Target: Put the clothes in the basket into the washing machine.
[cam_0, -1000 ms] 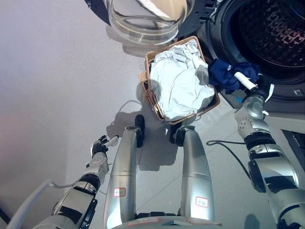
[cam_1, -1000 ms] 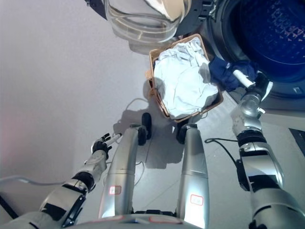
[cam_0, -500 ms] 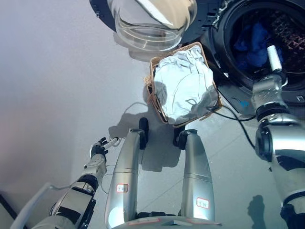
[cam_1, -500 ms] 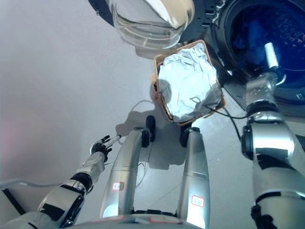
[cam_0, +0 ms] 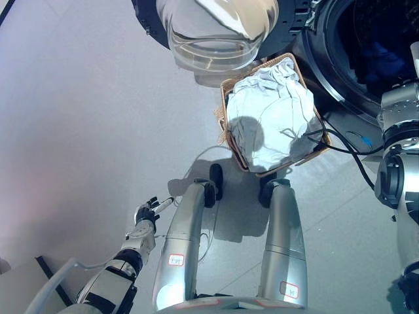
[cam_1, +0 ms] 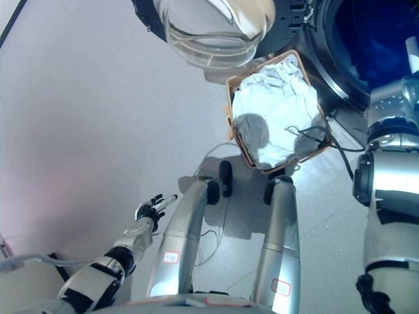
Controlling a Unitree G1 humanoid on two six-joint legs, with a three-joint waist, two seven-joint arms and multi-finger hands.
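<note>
A wicker basket (cam_0: 224, 116) stands on the floor in front of the washing machine, full of white clothes (cam_0: 275, 114). The washing machine's round opening (cam_0: 330, 62) is at the top right. A dark blue garment (cam_0: 383, 62) lies inside the drum. My right arm reaches up at the right edge, and only a white tip of my right hand (cam_0: 414, 55) shows at the drum's mouth. My left hand (cam_0: 146, 213) hangs low on the left, away from the basket, with its fingers relaxed and empty.
The machine's open door with its glass bowl (cam_0: 219, 33) hangs just beyond the basket at the top centre. Grey floor (cam_0: 85, 118) spreads to the left of the basket.
My right hand carried the dark blue garment from beside the basket up into the drum, where the garment now lies. The camera has shifted. My left hand stayed idle.
</note>
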